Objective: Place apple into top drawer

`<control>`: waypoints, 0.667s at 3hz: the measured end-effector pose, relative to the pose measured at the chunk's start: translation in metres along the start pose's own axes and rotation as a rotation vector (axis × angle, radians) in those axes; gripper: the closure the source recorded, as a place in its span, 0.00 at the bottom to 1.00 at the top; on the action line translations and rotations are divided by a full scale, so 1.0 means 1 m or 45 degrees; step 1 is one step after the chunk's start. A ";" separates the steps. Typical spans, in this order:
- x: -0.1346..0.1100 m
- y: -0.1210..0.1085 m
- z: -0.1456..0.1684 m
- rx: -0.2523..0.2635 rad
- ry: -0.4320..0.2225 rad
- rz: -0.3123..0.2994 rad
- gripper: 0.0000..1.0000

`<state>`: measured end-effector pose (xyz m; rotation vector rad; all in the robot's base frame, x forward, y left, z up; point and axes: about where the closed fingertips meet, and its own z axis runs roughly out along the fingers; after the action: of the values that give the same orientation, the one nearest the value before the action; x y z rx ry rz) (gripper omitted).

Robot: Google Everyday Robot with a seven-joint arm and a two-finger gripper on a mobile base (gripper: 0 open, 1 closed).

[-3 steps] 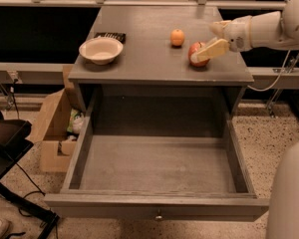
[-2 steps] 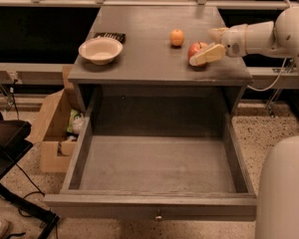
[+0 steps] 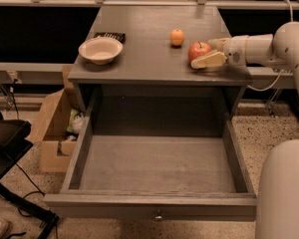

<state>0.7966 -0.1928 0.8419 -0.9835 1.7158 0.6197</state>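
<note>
Your gripper (image 3: 205,53): over cabinet top (image 3: 139,44), right side | jaws: spread apart, nothing lifted | apple (image 3: 198,49): resting between them | top drawer (image 3: 154,203): open.

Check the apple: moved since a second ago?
No. The apple still sits right of the orange on the cabinet top; gripper at its right side.

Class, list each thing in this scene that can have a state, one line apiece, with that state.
top drawer, pulled fully open, nothing inside.
apple, upright on the cabinet top, stem up, not yet in the drawer.
hand, at the apple, right side of the cabinet top.
bowl, upright and empty.
orange fruit, resting loose on the cabinet top.
cardboard box, open on the floor.
</note>
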 end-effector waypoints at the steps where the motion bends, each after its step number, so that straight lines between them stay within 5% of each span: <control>1: -0.005 -0.003 -0.012 0.031 -0.026 -0.012 0.40; 2: -0.030 -0.003 -0.037 0.078 -0.041 -0.083 0.63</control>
<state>0.7851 -0.2138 0.8828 -0.9772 1.6582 0.5346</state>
